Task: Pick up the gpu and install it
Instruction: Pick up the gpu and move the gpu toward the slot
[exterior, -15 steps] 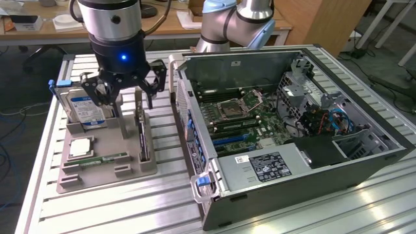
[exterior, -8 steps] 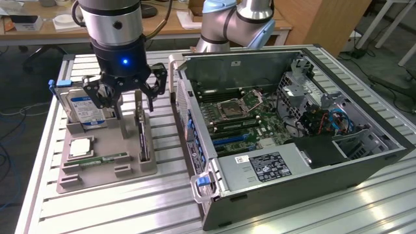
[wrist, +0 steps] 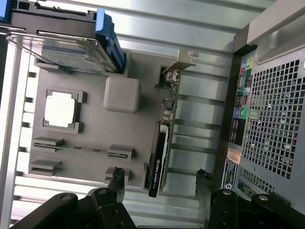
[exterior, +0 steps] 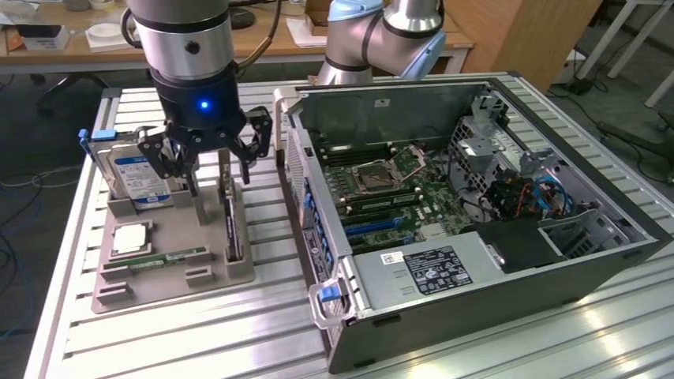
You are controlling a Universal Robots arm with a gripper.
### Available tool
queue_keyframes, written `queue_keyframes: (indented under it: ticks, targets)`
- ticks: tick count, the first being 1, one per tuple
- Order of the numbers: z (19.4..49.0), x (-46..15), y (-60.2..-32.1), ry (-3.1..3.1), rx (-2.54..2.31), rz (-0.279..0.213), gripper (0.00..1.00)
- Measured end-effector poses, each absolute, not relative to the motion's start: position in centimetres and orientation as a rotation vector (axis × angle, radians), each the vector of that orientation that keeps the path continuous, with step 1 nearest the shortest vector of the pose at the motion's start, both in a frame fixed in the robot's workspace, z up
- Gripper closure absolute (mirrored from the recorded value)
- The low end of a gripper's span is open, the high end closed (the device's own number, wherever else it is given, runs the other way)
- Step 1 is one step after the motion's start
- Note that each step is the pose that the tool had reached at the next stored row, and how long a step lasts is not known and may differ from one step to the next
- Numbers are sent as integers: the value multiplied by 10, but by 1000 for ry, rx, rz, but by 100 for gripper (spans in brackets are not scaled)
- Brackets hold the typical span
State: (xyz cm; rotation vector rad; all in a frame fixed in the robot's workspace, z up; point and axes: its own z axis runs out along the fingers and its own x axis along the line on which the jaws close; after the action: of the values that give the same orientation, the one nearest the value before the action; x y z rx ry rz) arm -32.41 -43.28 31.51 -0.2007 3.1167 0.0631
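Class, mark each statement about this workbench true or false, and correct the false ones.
1. The gpu stands on edge in the grey holder. True.
2. The pincer is shut on the gpu. False: it is open above the gpu, holding nothing.
3. The hard drive sits inside the computer case. False: it stands in the holder.
4. The computer case is open, its motherboard showing. True.
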Motion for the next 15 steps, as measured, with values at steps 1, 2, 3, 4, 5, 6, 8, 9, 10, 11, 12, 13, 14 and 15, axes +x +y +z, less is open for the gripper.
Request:
queue_keyframes:
  ticks: [1, 2, 3, 4, 5, 6, 8, 9, 10, 11, 12, 13, 14, 15]
  targets:
    - [315, -324, -433, 3117, -201, 63, 29]
    - [315, -324, -433, 3117, -201, 63, 29]
    - [315, -324, -433, 3116, -201, 63, 29]
    - [315, -324, -433, 3117, -201, 63, 29]
    - [315, -324, -433, 3116, -201, 63, 29]
    - [315, -323, -433, 3116, -201, 64, 29]
    - [315, -323, -433, 3116, -201, 63, 29]
    - [315, -322, -433, 3116, -201, 63, 29]
    - [315, -322, -433, 3116, -201, 63, 29]
    - [314, -322, -433, 3116, -201, 64, 29]
    - [314, -321, -433, 3116, -200, 63, 29]
    - [314, -321, -433, 3116, -201, 63, 29]
    - [314, -321, -433, 3117, -201, 63, 29]
    - [314, -321, -433, 3117, -201, 63, 29]
